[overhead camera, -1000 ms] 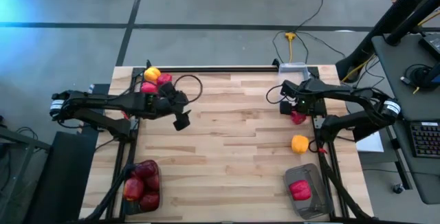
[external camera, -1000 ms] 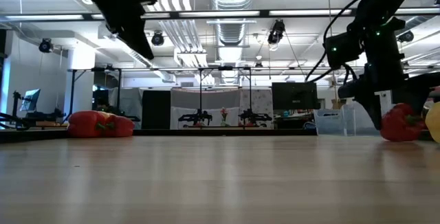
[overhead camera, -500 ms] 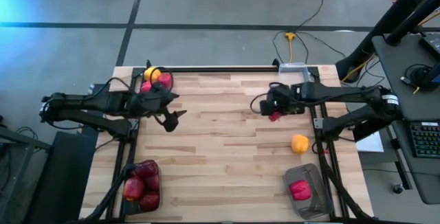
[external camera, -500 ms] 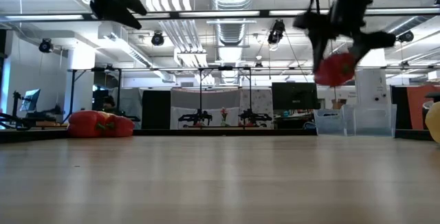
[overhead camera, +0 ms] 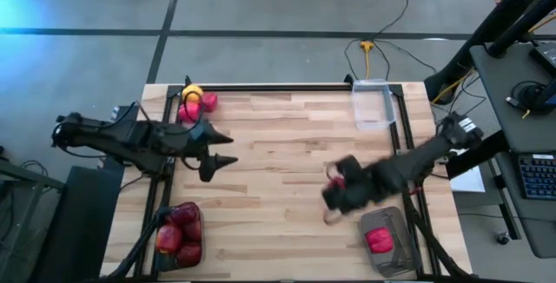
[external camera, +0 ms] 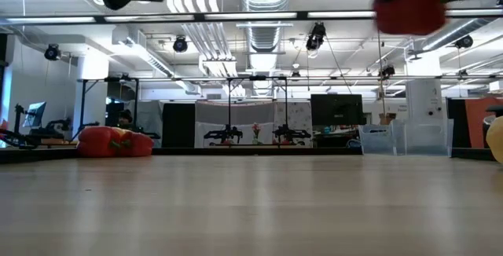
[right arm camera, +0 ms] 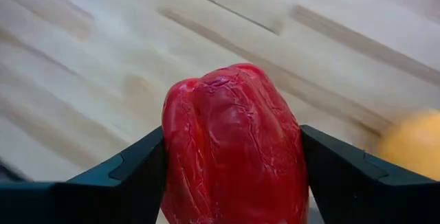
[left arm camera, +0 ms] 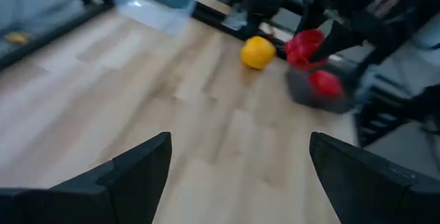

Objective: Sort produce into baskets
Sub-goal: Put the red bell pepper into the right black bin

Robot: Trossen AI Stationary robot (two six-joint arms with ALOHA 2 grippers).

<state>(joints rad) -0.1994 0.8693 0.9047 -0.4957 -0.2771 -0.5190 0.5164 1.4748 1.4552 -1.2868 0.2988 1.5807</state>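
My right gripper (overhead camera: 337,186) is shut on a red lumpy pepper (right arm camera: 234,148) high over the table's near middle; the pepper also shows in the low view (external camera: 409,5). My left gripper (overhead camera: 222,149) is open and empty above the table's left side. A dark bin (overhead camera: 398,222) at the near right holds one red pepper (overhead camera: 378,240). A yellow-orange fruit (left arm camera: 258,52) lies on the table near that bin. A dark bin (overhead camera: 195,250) at the near left holds several dark red apples (overhead camera: 178,227). A yellow fruit (overhead camera: 191,92) and pink-red peppers (overhead camera: 193,108) lie at the far left corner. My right gripper pinches the red pepper between its two fingers (right arm camera: 130,176), one on each of the pepper's two opposite sides (right arm camera: 182,155). The fingers come slanting down from the table's right side. The pepper is lifted well clear of the table.
A clear bin (overhead camera: 372,102) stands at the far right. A dark rail (overhead camera: 278,87) runs along the table's far edge. Bare wood lies between the two arms across the table's middle (overhead camera: 278,144).
My right gripper has lifted the red pepper off the table's far right, carried it toward the left, then swung fast toward the near edge beside the near-right bin. My left gripper has risen and shifted a little toward the table's near edge, staying open.
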